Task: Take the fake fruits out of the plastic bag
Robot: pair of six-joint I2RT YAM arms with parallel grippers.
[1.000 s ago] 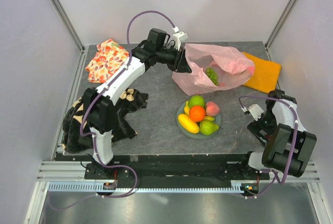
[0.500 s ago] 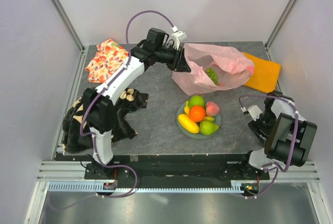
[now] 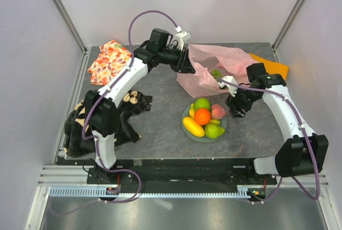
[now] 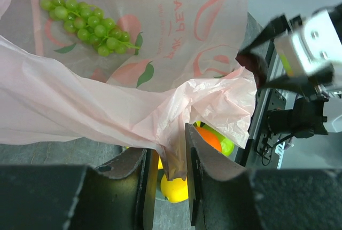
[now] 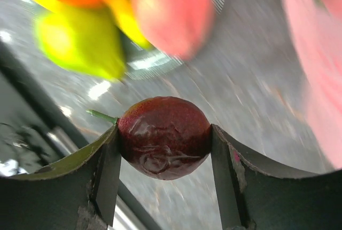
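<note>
Crinkly translucent bag (image 4: 80,107), glossy round plum (image 5: 164,136)

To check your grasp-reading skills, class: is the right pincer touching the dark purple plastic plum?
Touching. In the right wrist view the right pincer has both fingers pressed against the dark purple plastic plum.

We read just one bit of print: pink lettering (image 4: 173,30) on the plastic bag (image 4: 214,6), left wrist view, running sideways. It reads approx. "PINK PEACH", but the 1st letters are creased, so we're not 100% sure. Pink peach logos (image 4: 124,72) w/ green leaves sit round it. Other views: nothing legible.
</note>
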